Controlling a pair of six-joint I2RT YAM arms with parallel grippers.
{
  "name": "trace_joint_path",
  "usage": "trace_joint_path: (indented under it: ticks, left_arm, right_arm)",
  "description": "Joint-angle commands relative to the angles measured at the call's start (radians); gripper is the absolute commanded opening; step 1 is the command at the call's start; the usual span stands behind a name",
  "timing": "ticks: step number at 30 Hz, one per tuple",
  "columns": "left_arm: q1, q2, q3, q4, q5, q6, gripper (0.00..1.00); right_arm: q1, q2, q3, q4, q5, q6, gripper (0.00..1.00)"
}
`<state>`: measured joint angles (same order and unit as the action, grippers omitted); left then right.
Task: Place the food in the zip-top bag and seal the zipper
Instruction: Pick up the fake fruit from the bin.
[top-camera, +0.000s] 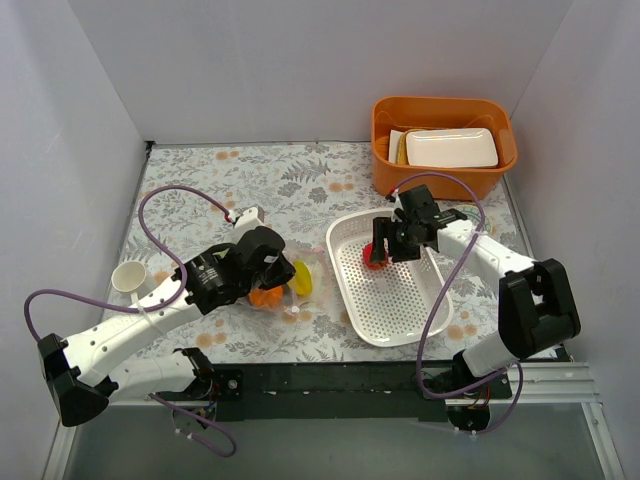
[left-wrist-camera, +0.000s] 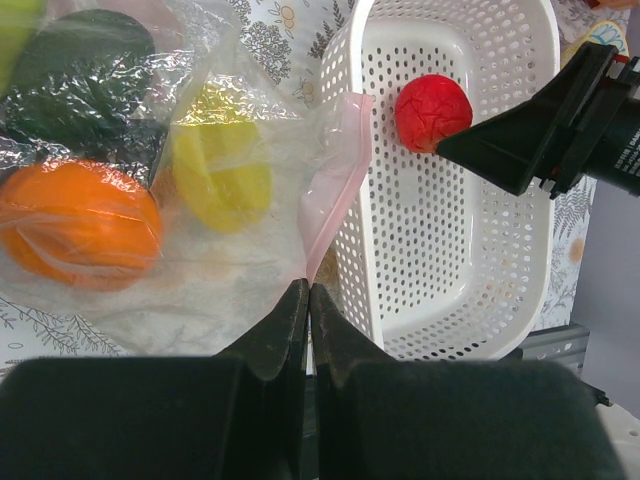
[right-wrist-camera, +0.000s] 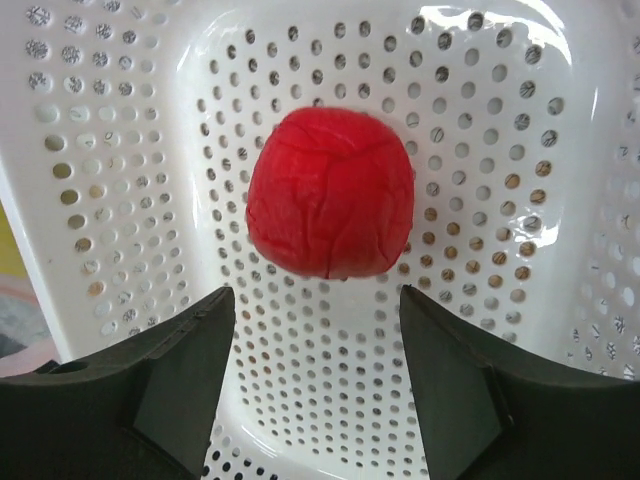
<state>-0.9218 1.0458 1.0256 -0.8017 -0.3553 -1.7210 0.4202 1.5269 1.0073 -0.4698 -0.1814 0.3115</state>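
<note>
1. Left claw (left-wrist-camera: 306, 300) is pinching the zip-top bag (left-wrist-camera: 200, 290) at its edge, by the pink zipper (left-wrist-camera: 335, 170).
2. Right claw (right-wrist-camera: 315, 295) is hanging wide open over the red apple (right-wrist-camera: 330, 192) in the white basket (right-wrist-camera: 120, 150).
3. Orange (left-wrist-camera: 75, 220) and yellow-green fruit (left-wrist-camera: 222, 165) are lying inside the bag.

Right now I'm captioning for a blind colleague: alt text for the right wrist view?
A red apple lies in the white perforated basket. The right gripper, open, frames it from below with its two dark fingers.

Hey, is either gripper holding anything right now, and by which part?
The left gripper pinches the clear crinkly plastic bag by its pink mouth strip. The right gripper is open, holding nothing.
</note>
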Motion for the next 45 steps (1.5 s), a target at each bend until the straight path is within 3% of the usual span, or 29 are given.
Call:
trace_joint_path:
  ticks: [1,15,30,45]
  left_arm:
    - [0.006,-0.001,0.002,0.016,0.006,0.014,0.0]
    - [0.006,0.008,0.007,0.01,0.016,0.012,0.0]
    - [0.006,-0.009,-0.001,-0.002,0.01,0.003,0.0]
    - [0.006,0.013,0.001,0.001,0.009,0.012,0.0]
  right_arm:
    - [0.008,-0.065,-0.029,-0.043,-0.052,-0.022,0.75]
    - [0.008,-0.044,0.04,-0.05,0.002,-0.022,0.98]
    - [0.008,0.16,0.195,-0.061,0.037,-0.038,0.98]
    - [0.008,0.19,0.117,0.033,-0.049,0.0,0.98]
